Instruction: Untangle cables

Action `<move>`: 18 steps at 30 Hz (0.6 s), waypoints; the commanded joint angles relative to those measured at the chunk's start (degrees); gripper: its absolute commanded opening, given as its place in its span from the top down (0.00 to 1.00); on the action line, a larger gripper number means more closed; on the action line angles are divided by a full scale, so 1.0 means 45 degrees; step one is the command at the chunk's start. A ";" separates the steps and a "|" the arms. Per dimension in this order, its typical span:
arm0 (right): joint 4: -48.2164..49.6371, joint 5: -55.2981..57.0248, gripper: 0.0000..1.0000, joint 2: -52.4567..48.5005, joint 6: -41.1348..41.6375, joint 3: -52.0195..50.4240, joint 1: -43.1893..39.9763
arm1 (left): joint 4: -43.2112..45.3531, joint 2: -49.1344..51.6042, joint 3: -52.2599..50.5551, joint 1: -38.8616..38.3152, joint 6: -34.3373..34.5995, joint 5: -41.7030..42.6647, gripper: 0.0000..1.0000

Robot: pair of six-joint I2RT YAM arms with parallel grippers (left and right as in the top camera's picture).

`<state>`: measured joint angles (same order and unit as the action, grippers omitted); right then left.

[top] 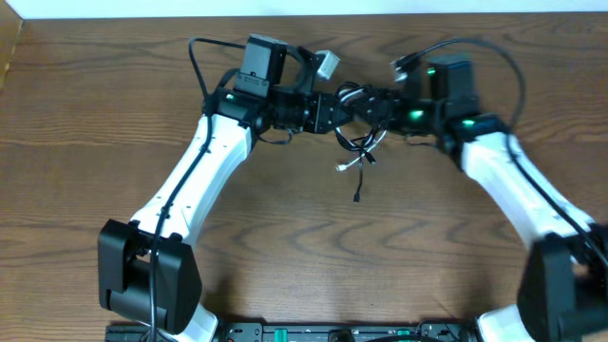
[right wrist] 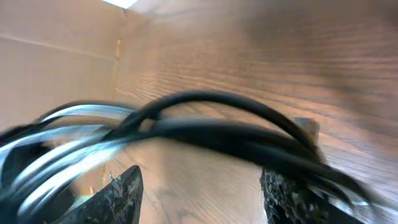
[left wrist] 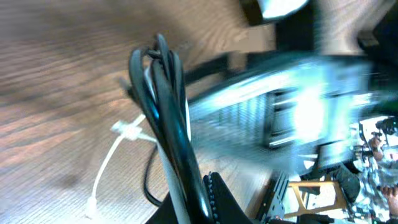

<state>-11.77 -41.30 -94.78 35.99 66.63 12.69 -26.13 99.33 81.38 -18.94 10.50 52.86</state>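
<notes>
Near the far edge of the tabletop [top: 85, 142], the left gripper [top: 328, 111] is clamped shut on the cables [top: 359, 142], and the right gripper [top: 383, 106] faces it with jaws apart, the cables draped across it. The bundle's long axis runs far to near, with loose ends trailing toward the near edge.

This looks like a robotics lab: a wood-grain table [top: 304, 247] carries a mounting rail [top: 332, 332] at its near edge. Right of the left gripper [left wrist: 199, 205], blurred racks and frames [left wrist: 336, 186] crowd the room. A beige panel [right wrist: 56, 68] stands left of the right gripper [right wrist: 199, 193].
</notes>
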 commanded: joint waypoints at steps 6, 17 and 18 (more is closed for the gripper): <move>-0.2181 -0.0291 0.50 0.2618 -0.0845 0.0092 -0.1350 | 0.0136 -0.0117 0.0063 0.0816 0.0461 0.0330 0.93; -0.3925 -0.1462 0.62 0.2535 -0.4449 0.0083 -0.0214 | 0.1885 -0.0117 0.0063 0.0947 0.8879 -0.3002 0.93; -0.3988 -0.1341 0.62 0.2535 -0.4571 0.0083 -0.0117 | 0.1982 -0.0117 0.0063 0.0947 0.9233 -0.3113 0.92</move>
<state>-29.39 -45.95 -83.24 21.08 66.65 10.98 -18.39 99.33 81.38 -15.05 38.50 44.23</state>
